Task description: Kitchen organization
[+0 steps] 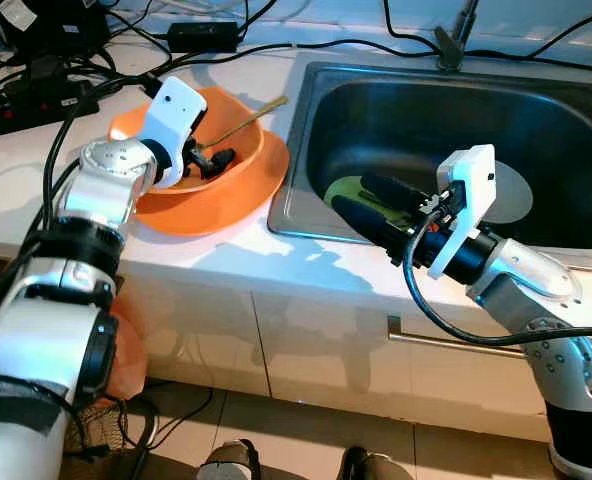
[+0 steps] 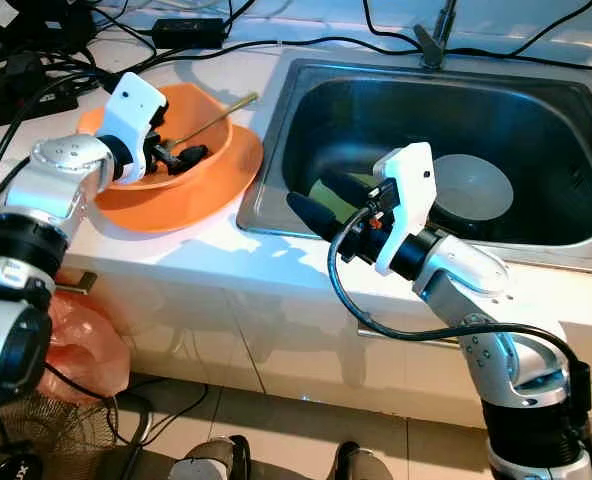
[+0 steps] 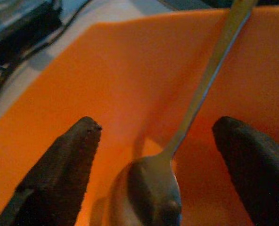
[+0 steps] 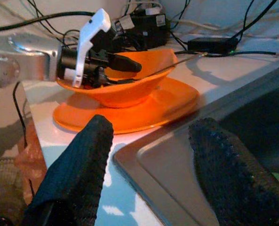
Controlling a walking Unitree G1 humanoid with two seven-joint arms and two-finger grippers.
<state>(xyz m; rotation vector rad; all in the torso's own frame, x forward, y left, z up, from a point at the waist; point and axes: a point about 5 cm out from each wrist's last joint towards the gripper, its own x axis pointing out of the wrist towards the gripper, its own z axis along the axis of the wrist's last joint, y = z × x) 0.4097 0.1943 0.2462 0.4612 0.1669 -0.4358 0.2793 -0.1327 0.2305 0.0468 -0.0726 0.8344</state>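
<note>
Nearest the robot, the right gripper (image 1: 371,205) hangs over the near left rim of the steel sink (image 1: 306,120), its two black fingers spread with nothing between them; they point leftward toward the counter, and in the right wrist view the gap between them looks across the sink edge at the orange dishes. In the basin just beyond it lies something green (image 1: 344,187), partly hidden by the fingers, and farther back a round grey plate (image 2: 473,190). To the left, on the white counter (image 1: 36,170), an orange bowl (image 1: 238,170) sits on an orange plate (image 4: 177,101). The left gripper (image 1: 214,160) is down inside that bowl, fingers wide apart and closed on nothing. The metal spoon (image 3: 177,141) rests between them: its bowl end lies low, close to the fingertips, and its handle runs up and away over the far rim toward the sink, so the long axis lies roughly along the gripper's reach rather than across it. The left arm is clearly the nearer; I judge a grasp would mean closing across the neck just above the spoon's bowl. Black cables (image 1: 226,40) run along the back of the counter.
</note>
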